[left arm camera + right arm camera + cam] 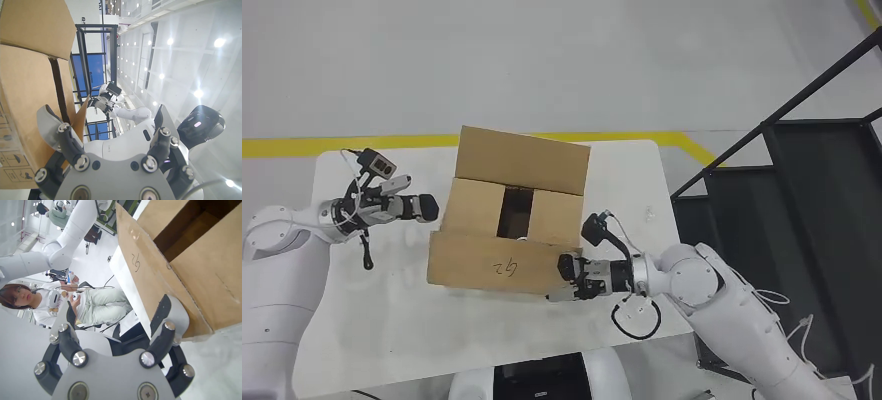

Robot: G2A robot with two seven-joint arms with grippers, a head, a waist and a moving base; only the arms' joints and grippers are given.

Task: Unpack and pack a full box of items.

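So the cardboard box (474, 203) sits in the middle of the white table (372, 320). Its far flap (525, 160) is standing up and the near flap (492, 265), the one with the number scribbled on it, is folded out toward you. There's a dark gap (514, 212) between the two inner flaps, and I can't tell what's down in there.

Your right gripper (567, 278) is the one that matters here. It's spread wide, and one finger (166, 311) is pressed against the right-hand corner of that near flap, with nothing held. The flap's long edge runs side to side across the table, so you're at its end, not its middle. If you're going to swing it further open, I'd guess it twists instead of folding cleanly unless you slide inward along the edge.

Your left gripper (425, 207) is also wide open and holding nothing, just beside the box's left wall and level with the inner flap. It's the nearer one for that inner flap, while the right is nearer for the numbered one.
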